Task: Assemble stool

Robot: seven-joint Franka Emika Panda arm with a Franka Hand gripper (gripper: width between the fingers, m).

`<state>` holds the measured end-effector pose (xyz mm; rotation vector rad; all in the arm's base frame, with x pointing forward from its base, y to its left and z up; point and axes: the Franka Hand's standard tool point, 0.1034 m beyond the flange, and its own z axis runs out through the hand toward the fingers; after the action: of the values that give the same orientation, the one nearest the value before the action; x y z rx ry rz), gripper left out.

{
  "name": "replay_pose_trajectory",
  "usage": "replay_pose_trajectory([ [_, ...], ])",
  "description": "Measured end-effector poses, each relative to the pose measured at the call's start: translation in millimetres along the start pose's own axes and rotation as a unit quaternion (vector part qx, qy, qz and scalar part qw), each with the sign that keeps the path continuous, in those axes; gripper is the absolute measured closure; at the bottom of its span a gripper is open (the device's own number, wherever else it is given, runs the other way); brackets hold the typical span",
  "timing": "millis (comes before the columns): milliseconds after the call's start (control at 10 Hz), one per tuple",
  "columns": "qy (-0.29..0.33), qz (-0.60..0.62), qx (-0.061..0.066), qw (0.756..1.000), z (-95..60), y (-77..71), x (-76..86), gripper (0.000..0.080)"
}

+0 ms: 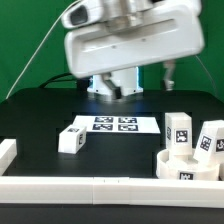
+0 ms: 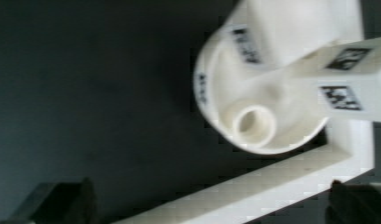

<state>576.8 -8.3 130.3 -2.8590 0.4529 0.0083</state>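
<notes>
The round white seat (image 1: 183, 168) lies at the exterior view's right, against the front rail. Two white tagged legs stand in it, one (image 1: 178, 133) beside the other (image 1: 210, 140). A third leg (image 1: 72, 139) lies loose on the black table toward the exterior view's left. My gripper (image 1: 110, 87) hangs high above the table's middle, open and empty. In the wrist view the seat (image 2: 240, 85) shows an empty hole (image 2: 254, 123) and a standing leg (image 2: 347, 75). The gripper (image 2: 212, 205) has its dark fingertips (image 2: 62, 205) spread wide, with nothing between them.
The marker board (image 1: 112, 124) lies on the table below the gripper. A low white rail (image 1: 90, 187) runs along the front edge, with a short piece (image 1: 8, 150) at the exterior view's left. The rail also crosses the wrist view (image 2: 258, 190).
</notes>
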Motion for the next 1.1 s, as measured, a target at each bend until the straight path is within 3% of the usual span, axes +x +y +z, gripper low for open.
replay_pose_trajectory([
  [200, -0.002, -0.001, 0.001, 1.0, 2.4, -9.1, -2.9, 0.0151],
  [400, -0.002, -0.005, 0.0, 1.0, 2.8, -6.8, -2.5, 0.0151],
  [600, -0.008, -0.128, -0.044, 0.991, 5.1, 13.9, 1.1, 0.0151],
  [700, -0.007, -0.14, -0.05, 0.989, 3.8, 19.4, 1.7, 0.0151],
  [800, -0.004, -0.139, -0.05, 0.989, 2.0, 24.9, 3.7, 0.0151],
  [1100, -0.005, -0.142, -0.05, 0.989, 3.8, 22.7, 2.8, 0.0151],
])
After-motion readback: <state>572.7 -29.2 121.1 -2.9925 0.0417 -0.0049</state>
